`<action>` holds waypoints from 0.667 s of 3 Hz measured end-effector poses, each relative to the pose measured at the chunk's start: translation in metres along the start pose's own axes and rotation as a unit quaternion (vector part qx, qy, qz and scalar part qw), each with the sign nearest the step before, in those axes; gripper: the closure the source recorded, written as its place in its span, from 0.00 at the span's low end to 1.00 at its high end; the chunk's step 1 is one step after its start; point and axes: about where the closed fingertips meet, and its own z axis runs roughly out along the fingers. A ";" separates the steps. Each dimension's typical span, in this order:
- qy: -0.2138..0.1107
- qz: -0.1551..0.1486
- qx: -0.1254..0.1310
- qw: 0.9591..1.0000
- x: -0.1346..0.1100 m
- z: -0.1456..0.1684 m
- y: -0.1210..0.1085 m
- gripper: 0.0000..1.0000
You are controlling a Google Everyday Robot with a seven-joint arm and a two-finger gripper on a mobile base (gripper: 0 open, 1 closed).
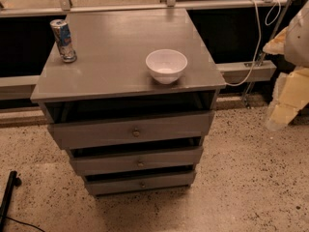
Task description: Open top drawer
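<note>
The top drawer [133,129] sits right under the worktop of a grey wooden cabinet in the middle of your view. It is the uppermost and widest of three drawers. Its flat grey front carries one small round metal knob [136,133] at the centre. The drawer stands pulled out part way toward the near side, and a dark gap shows between its front and the worktop edge above it. The inside is too dark to make out.

Below it is the middle drawer [137,161], and under that the bottom drawer [140,181]. Each has its own small centre knob and a thin dark gap above its front.

The worktop [111,57] is flat, grey and bare except for two things. A white bowl [166,65] stands upright near the front edge, right of centre, just above the top drawer. A drinks can [63,40] stands upright toward the far left corner, well apart from the bowl.

Your pincer [285,111] is at the right edge of the view, well apart from the cabinet and touching nothing on it. It shows only as pale, blurred shapes partly cut off by the frame. It is fully open and has hold of nothing.

A white cable [251,47] hangs down behind the cabinet's right side. The floor [251,178] is pale speckled stone. A black rod [7,197] lies on it at the near left corner.
</note>
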 end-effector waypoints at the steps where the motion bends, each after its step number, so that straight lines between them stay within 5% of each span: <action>1: 0.000 0.000 0.000 1.000 0.000 0.000 0.000 0.00; 2: 0.003 -0.003 0.004 1.000 -0.005 0.016 -0.003 0.00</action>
